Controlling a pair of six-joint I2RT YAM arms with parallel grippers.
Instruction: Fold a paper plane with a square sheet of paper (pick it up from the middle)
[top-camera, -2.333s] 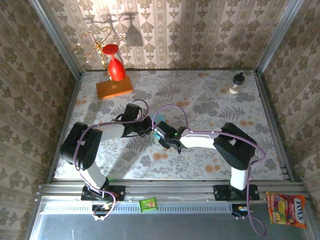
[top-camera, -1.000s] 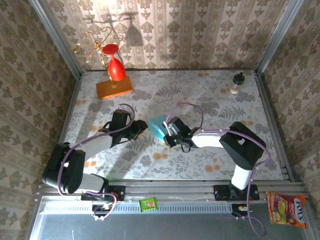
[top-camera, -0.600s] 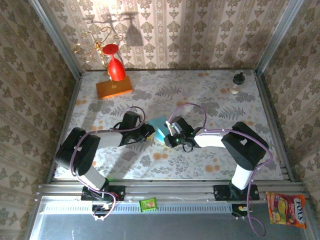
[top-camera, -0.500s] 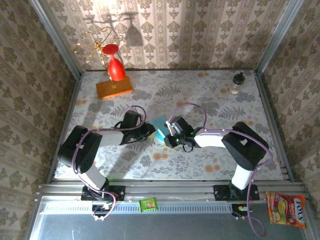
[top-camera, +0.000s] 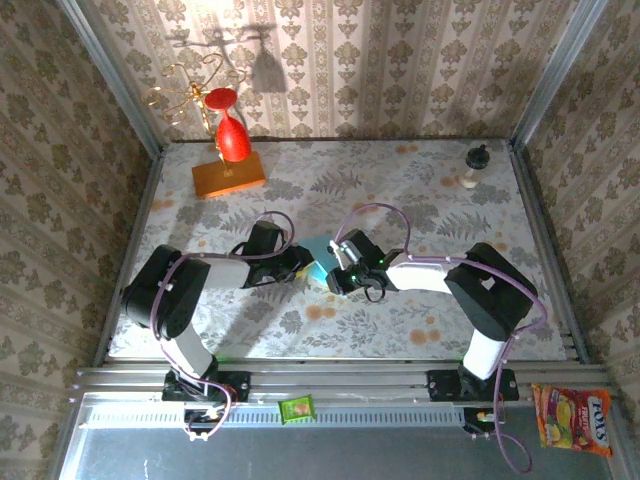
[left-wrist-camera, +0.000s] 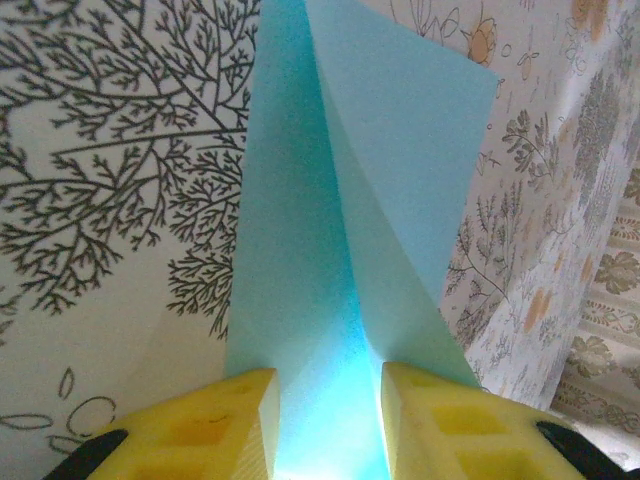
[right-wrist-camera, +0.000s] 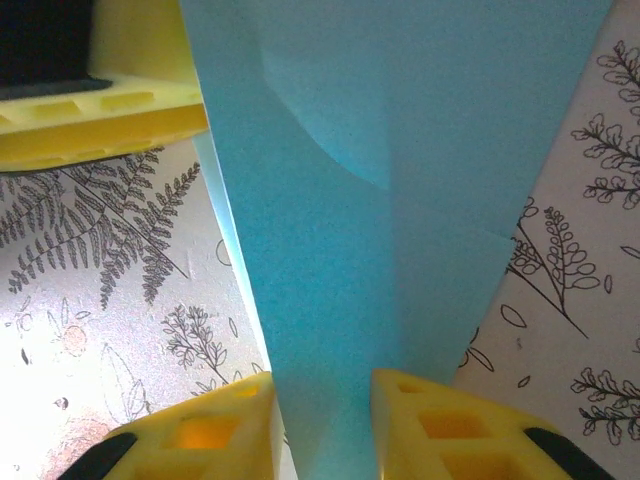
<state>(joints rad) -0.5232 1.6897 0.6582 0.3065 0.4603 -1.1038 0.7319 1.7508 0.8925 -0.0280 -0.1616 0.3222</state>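
Note:
The light-blue paper (top-camera: 318, 249) lies at the middle of the flowered table, partly folded with a loose flap. My left gripper (top-camera: 298, 263) meets it from the left and my right gripper (top-camera: 336, 271) from the right. In the left wrist view the paper (left-wrist-camera: 340, 200) runs up from between the yellow fingers of the left gripper (left-wrist-camera: 330, 425), whose jaws stand apart. In the right wrist view the paper (right-wrist-camera: 380, 150) passes between the spread jaws of the right gripper (right-wrist-camera: 322, 425). The left gripper's yellow finger (right-wrist-camera: 130, 110) sits at the paper's left edge.
An orange block (top-camera: 229, 176) with a red upturned glass (top-camera: 232, 135) stands at the back left, near a gold wire stand (top-camera: 190, 95). A small dark-topped bottle (top-camera: 472, 167) is back right. A green packet (top-camera: 296, 408) and a snack bag (top-camera: 572, 420) lie past the front rail.
The left arm swung in from the left and its gripper reached the paper. The paper looks narrower than a second ago. The left gripper's jaws have widened.

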